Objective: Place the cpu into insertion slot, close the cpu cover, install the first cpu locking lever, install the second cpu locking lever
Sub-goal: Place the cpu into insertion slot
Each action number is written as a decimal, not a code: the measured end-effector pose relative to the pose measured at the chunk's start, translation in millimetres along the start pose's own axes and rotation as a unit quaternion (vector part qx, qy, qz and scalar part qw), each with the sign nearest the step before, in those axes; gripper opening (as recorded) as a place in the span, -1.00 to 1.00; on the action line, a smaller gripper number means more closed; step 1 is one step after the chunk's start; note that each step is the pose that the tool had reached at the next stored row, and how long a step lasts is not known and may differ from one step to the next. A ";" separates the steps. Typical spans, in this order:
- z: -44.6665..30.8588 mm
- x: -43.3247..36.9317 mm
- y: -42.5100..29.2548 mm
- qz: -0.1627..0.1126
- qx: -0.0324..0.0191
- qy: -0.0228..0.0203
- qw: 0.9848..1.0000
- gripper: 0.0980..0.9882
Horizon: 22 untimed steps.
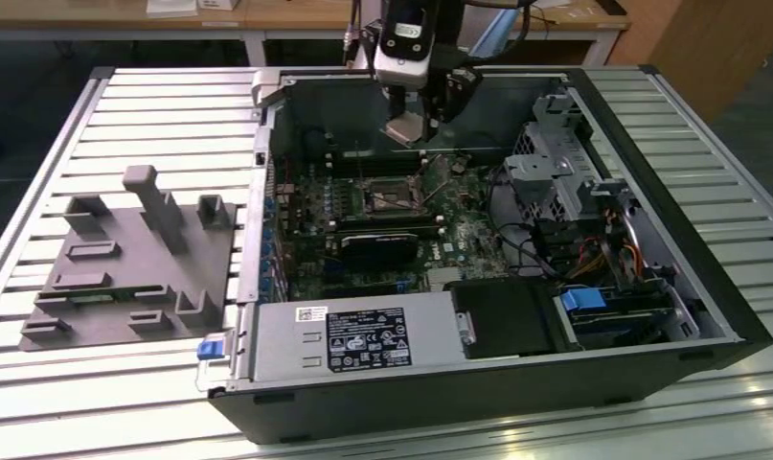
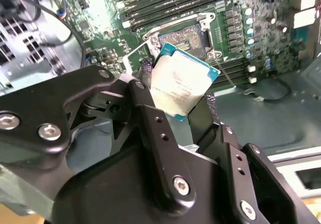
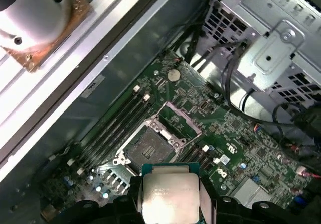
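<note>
My gripper [image 1: 405,125] hangs inside the open computer case, shut on the cpu [image 1: 403,129], a flat square chip with a silvery top. In the second wrist view the cpu [image 2: 180,86] is pinched by its edges between the black fingers [image 2: 150,118] and sits tilted. The insertion slot [image 1: 389,196] lies on the motherboard below and toward the case's front, uncovered, its dark recessed centre showing in both wrist views [image 2: 188,35] [image 3: 148,148]. The cpu cover [image 3: 181,122] stands swung open beside the slot. The cpu [image 3: 169,196] is clear of the board, well above it.
A black heatsink block [image 1: 375,247] sits just in front of the slot, with long memory slots [image 3: 113,128] beside it. A metal drive cage [image 1: 553,163] and cables fill the case's right side, and the power supply [image 1: 360,335] its front. A grey fixture [image 1: 130,259] lies outside on the slatted table.
</note>
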<state>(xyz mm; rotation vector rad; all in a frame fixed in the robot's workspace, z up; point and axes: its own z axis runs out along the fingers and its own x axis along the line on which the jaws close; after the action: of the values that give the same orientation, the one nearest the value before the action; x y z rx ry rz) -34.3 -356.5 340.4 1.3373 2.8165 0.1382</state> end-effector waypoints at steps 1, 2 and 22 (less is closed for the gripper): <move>0.4 0.0 0.0 0.009 0.000 -0.001 1.000 -0.01; 0.8 0.0 -0.1 0.018 0.000 -0.002 1.000 -0.01; 8.8 -0.2 -0.8 0.198 -0.004 -0.018 0.980 -0.01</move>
<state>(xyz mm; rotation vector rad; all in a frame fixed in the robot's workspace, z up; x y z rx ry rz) -34.3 -356.5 331.6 1.8596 2.4816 0.1285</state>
